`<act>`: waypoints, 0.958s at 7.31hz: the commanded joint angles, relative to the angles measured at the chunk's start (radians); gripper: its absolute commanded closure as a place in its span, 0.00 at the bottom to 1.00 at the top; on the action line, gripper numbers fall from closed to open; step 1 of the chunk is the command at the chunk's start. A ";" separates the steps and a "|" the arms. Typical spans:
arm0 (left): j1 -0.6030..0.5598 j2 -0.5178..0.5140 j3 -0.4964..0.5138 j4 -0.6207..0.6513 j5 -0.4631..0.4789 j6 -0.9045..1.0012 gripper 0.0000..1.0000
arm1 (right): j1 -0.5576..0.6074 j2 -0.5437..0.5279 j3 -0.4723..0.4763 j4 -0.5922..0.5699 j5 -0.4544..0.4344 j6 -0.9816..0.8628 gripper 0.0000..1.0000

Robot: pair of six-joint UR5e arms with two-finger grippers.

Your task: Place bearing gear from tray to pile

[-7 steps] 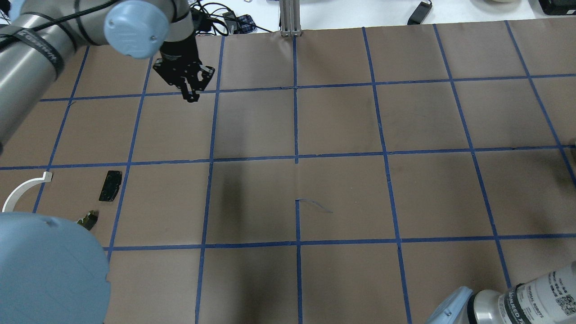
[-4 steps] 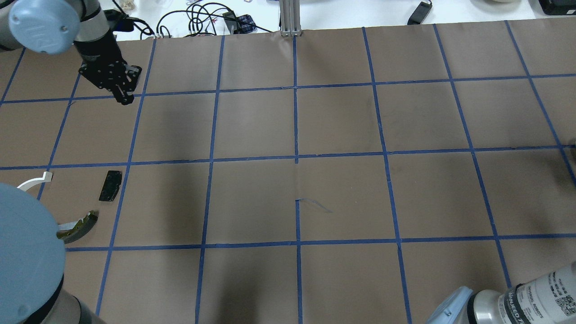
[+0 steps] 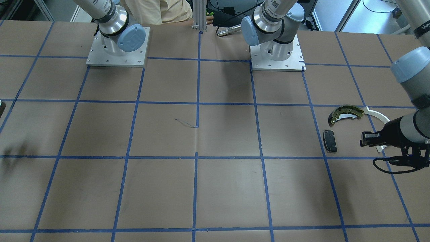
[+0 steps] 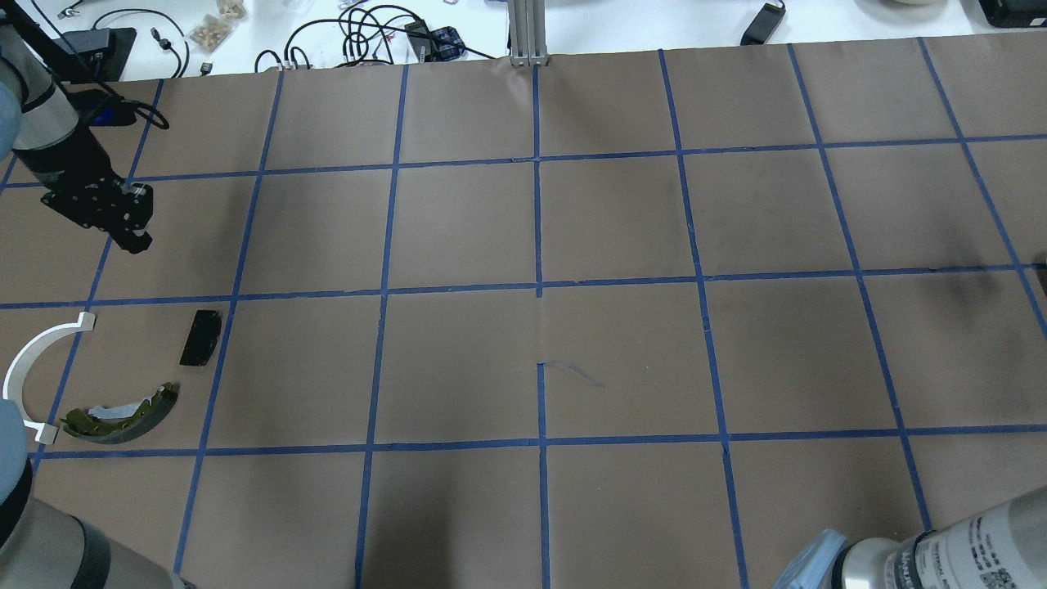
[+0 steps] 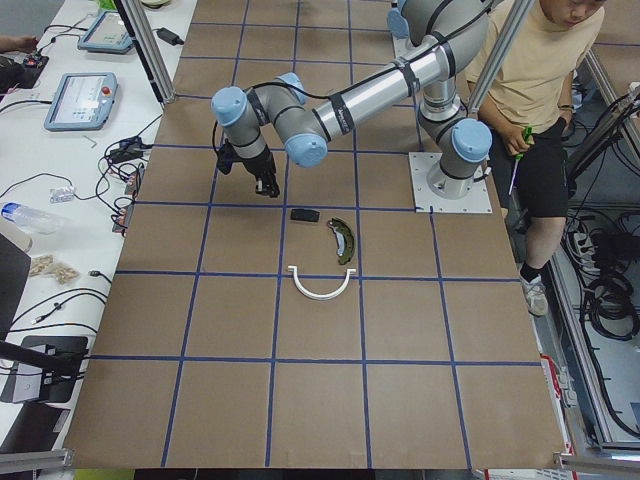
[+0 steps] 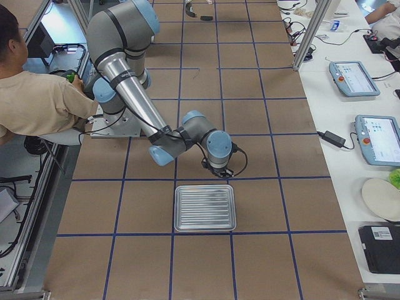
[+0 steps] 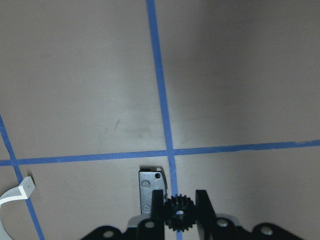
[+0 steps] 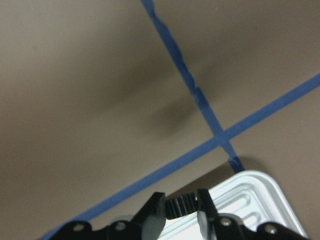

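Observation:
My left gripper is shut on a small black gear and hangs above the table, just beyond the pile. The pile lies at the table's left: a black pad, a brass-and-white brake shoe and a white plastic arc. The left wrist view shows the pad right below the fingers. My right gripper is shut on a second black gear just beyond the corner of the ribbed metal tray. The tray looks bare in the exterior right view.
Two arm bases stand at the robot's edge, and a seated operator is behind them. An aluminium post stands at the far edge. Cables and small items lie on the white bench beyond it.
My left arm has swung left across the far half of the table and come nearer to the pile. The brake shoe and the white arc now show in full.

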State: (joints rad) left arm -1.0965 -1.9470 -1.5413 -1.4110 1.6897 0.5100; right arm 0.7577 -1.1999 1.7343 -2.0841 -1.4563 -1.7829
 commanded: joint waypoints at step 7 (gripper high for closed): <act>0.130 0.016 -0.364 0.382 -0.004 0.081 1.00 | 1.079 -0.095 0.094 -0.137 0.007 1.642 0.83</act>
State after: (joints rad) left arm -0.9701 -1.9231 -1.8969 -1.0380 1.6860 0.5905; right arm 1.7096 -1.3199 1.8341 -2.1783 -1.4470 -0.3618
